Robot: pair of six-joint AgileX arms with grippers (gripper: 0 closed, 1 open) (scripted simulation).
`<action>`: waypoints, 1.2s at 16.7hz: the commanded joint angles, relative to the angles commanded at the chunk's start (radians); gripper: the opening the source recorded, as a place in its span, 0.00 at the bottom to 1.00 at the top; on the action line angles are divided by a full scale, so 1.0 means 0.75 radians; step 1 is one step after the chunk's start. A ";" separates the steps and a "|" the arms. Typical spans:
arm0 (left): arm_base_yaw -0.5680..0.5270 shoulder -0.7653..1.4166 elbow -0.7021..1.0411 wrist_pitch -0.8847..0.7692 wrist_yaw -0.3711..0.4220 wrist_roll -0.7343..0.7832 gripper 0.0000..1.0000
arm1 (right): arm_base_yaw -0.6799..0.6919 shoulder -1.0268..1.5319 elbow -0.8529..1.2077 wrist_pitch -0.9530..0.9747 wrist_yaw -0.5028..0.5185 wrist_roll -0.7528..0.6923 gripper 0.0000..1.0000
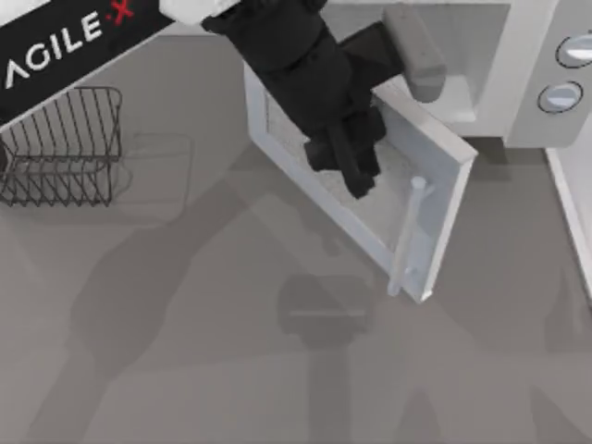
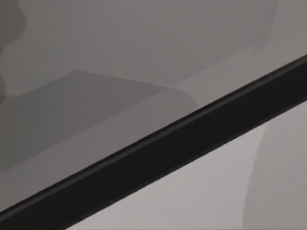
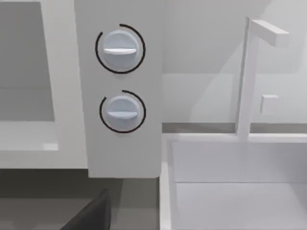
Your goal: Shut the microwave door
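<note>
- Microwave (image 1: 518, 83): one unit, at the top right of the table (image 1: 231, 370). Judged heavy and rigid; it should stay put under a door push. Its cavity stands open.
- Door (image 1: 442, 199): one panel, swung out from the cavity toward the table centre, roughly half open. It is a thick, stiff slab on a hinge; it will likely turn freely and needs a push, not a grasp. Best contact is judged to be the flat outer face near the free edge, beside the handle, for most leverage.
- Rack (image 1: 60, 143): one, at the table's left, well apart from the door.
- Left gripper (image 1: 356, 166): one, over the door's window. Whether its fingers are spread or pressed together cannot be told.
- Handle (image 1: 407, 236): one pale bar near the door's free edge. Probably smooth; a hook point if pushing slips.
- Knobs (image 3: 119, 50): two, stacked on the side panel, seen from the right wrist. Not needed.
</note>
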 joint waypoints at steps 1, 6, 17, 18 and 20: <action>-0.008 0.011 0.007 -0.006 -0.002 -0.009 0.00 | 0.000 0.000 0.000 0.000 0.000 0.000 1.00; -0.005 -0.008 0.072 0.047 -0.032 -0.022 0.00 | 0.000 0.000 0.000 0.000 0.000 0.000 1.00; -0.054 0.054 0.065 0.045 -0.056 -0.030 0.00 | 0.000 0.000 0.000 0.000 0.000 0.000 1.00; -0.058 0.064 0.081 0.039 -0.053 -0.039 0.00 | 0.000 0.000 0.000 0.000 0.000 0.000 1.00; -0.060 0.068 0.127 0.030 -0.048 -0.058 0.00 | 0.000 0.000 0.000 0.000 0.000 0.000 1.00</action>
